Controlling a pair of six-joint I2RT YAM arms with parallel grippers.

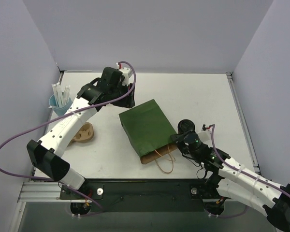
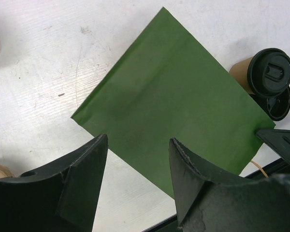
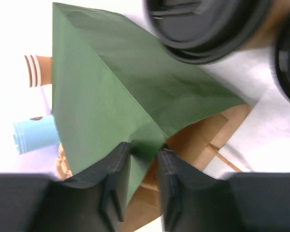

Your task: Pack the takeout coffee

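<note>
The right gripper (image 3: 144,151) is clenched on the edge of a green paper bag (image 1: 146,126), near its brown-lined mouth. The bag lies on its side, mouth edge raised, on the white table (image 1: 198,92). The takeout coffee (image 1: 186,126), a small brown kraft paper cup with a round black plastic lid, sits just beside the bag's right edge, close to that gripper. The left gripper (image 2: 137,145) hangs over the bag's far corner, jaws spread and holding nothing.

The bag (image 1: 147,126) is showing dark green outside, kraft brown inside; the takeout coffee (image 2: 264,72) is showing brown paper under black plastic.
</note>
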